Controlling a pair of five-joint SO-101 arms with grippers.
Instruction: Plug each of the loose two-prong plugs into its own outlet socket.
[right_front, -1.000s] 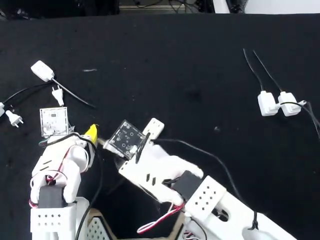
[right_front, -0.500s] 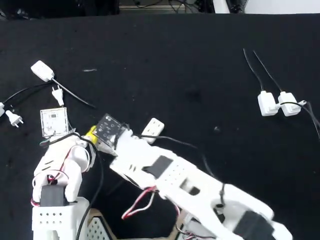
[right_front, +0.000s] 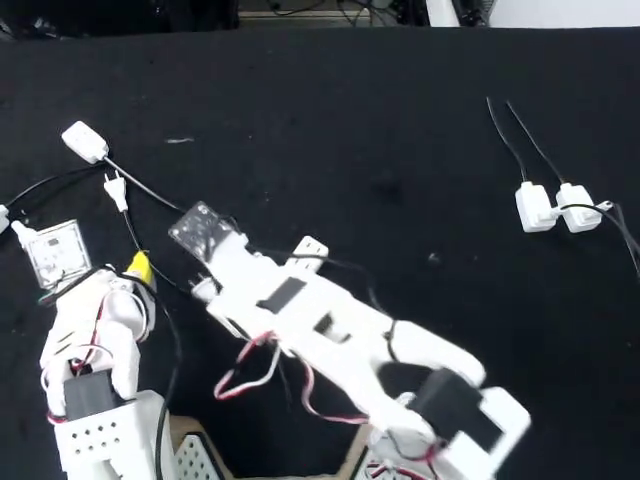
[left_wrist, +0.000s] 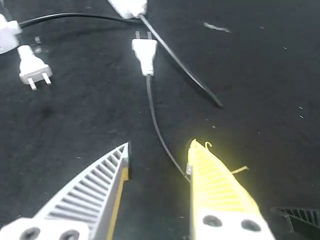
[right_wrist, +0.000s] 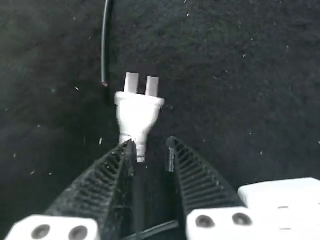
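Black table (right_front: 380, 90) — one small pale fleck (right_front: 180, 141) on it

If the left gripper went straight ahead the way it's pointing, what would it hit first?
Likely the black cable just ahead of the left gripper, then its white two-prong plug farther on.

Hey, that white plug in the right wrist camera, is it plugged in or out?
Out. In the right wrist view the plug shows both prongs bare against the black table, with no socket on them.

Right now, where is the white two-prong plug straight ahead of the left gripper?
High view, table's left side: the white two-prong plug lies between the white corded box and the left gripper.
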